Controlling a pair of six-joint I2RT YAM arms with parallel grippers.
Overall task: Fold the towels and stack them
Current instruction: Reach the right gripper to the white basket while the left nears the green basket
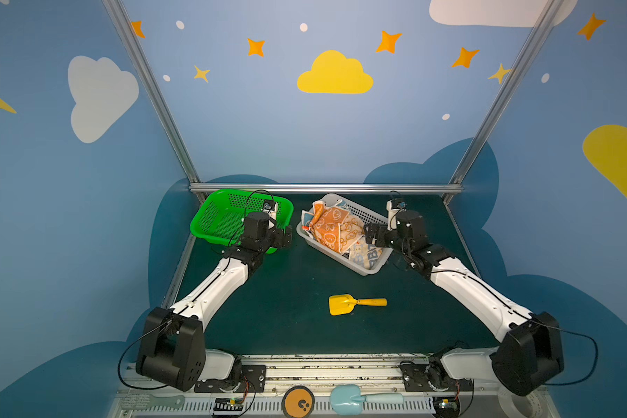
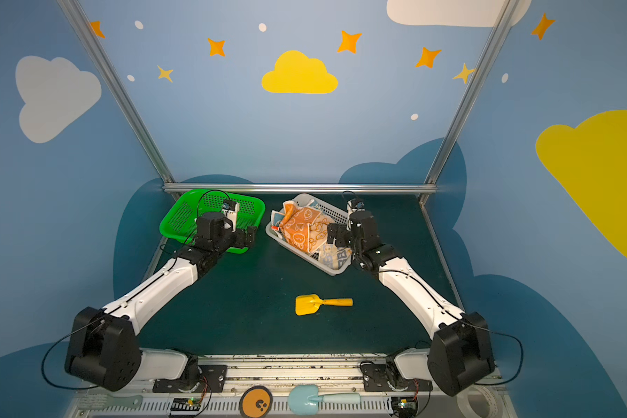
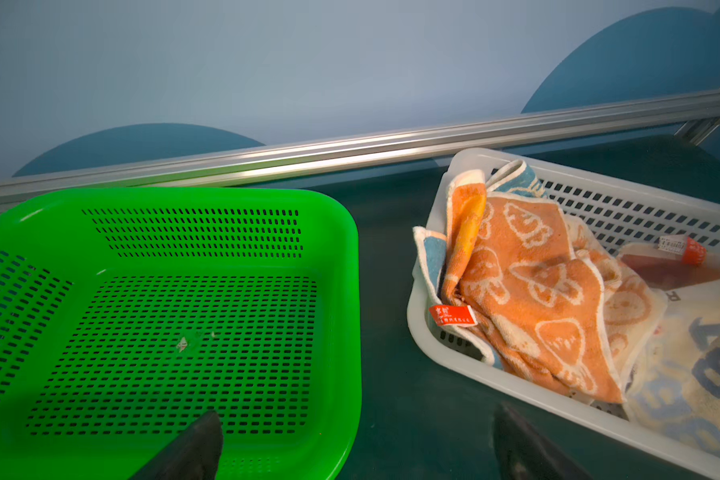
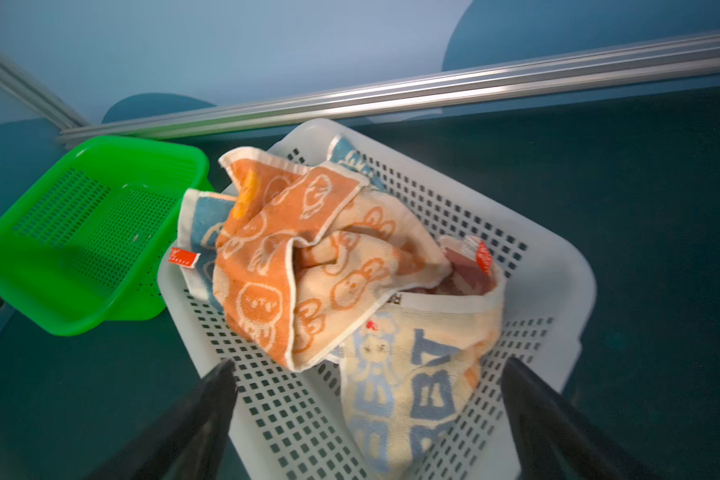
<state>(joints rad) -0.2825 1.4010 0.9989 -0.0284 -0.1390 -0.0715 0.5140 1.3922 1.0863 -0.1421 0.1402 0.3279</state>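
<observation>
Closest to us, a yellow plastic shovel lies flat on the dark green mat, square blade left, round handle right, well apart from everything else. Moving up, there's the left gripper, jaws spread wide with nothing in them, one dark finger over the green basket, the other over bare mat. That basket is glossy moulded plastic with rounded corners and a slotted floor and walls. Across on the right, the right gripper hangs just as wide, empty too, above the near end of the white basket, a matte rectangular tray with a square-hole grid, set at an angle. And there are our towels, all three heaped inside it, crumpled terry. The orange towel sits on top with white looped faces. The lettered towel lies under it at the near end, cream with blue blocks. The blue towel peeks out on the green basket's side, its edge lapping the rim. Behind it all runs a brushed aluminium rail.
</observation>
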